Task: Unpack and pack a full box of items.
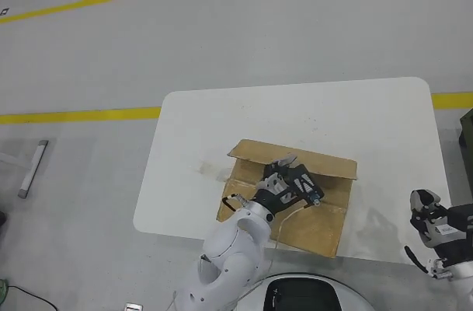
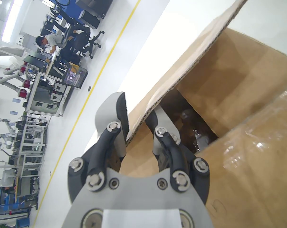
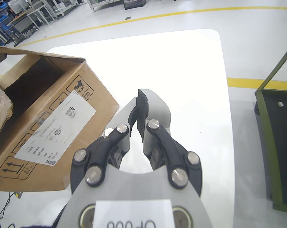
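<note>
A brown cardboard box (image 1: 329, 221) lies in the middle of the white table (image 1: 298, 109), partly opened. My left gripper (image 2: 136, 110) is over the box (image 2: 241, 77), opening at the edge of one raised flap (image 2: 193, 55), with one finger to each side of the cardboard. Dark items (image 2: 193, 124) show in the gap under that flap, too dim to name. A second flap (image 2: 252, 162) with clear tape still covers part of the opening. My right gripper (image 3: 140, 112) hangs shut and empty over the table's right side, beside the box (image 3: 50, 124).
A green-framed dark bin (image 3: 276, 124) stands off the table's right edge. Bare table surface (image 3: 169, 60) stretches beyond and to the right of the box. The right arm (image 1: 446, 225) sits at the table's near right corner.
</note>
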`<act>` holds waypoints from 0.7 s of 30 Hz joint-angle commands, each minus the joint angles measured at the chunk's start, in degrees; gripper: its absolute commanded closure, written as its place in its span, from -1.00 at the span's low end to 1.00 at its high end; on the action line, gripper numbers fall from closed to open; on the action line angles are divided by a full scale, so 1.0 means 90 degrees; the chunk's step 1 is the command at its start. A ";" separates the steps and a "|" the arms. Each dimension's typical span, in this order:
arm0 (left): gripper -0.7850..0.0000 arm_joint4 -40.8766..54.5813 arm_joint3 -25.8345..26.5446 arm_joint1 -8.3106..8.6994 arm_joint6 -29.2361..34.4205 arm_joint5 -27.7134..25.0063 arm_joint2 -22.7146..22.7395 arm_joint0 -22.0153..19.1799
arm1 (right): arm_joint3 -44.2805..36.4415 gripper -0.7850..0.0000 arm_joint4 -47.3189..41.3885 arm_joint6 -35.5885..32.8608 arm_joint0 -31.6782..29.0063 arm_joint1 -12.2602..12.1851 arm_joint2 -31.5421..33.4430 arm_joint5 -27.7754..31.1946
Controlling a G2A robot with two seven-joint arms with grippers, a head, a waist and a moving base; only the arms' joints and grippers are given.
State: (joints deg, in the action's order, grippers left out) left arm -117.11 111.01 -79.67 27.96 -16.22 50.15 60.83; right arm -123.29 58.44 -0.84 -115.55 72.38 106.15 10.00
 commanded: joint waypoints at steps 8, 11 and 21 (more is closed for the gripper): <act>-1.00 -0.0152 -0.1036 -0.0296 -0.0342 0.0439 -0.0249 -0.1479 | -0.0028 1.00 -0.0097 0.0098 -0.0108 0.0021 0.0096 0.0000; -1.00 -0.0196 -0.1655 -0.0427 -0.0315 0.0524 -0.0414 -0.1966 | -0.0019 1.00 -0.0135 0.0153 -0.0166 0.0032 0.0161 -0.0016; -1.00 0.0027 -0.3166 -0.0800 -0.0218 0.0948 -0.0836 -0.2639 | -0.0001 1.00 -0.0204 0.0180 -0.0271 0.0057 0.0272 -0.0021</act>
State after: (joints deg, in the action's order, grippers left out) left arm -116.84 83.82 -86.58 25.85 -8.00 42.93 37.43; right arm -123.28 56.62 0.84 -117.97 72.87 108.57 9.86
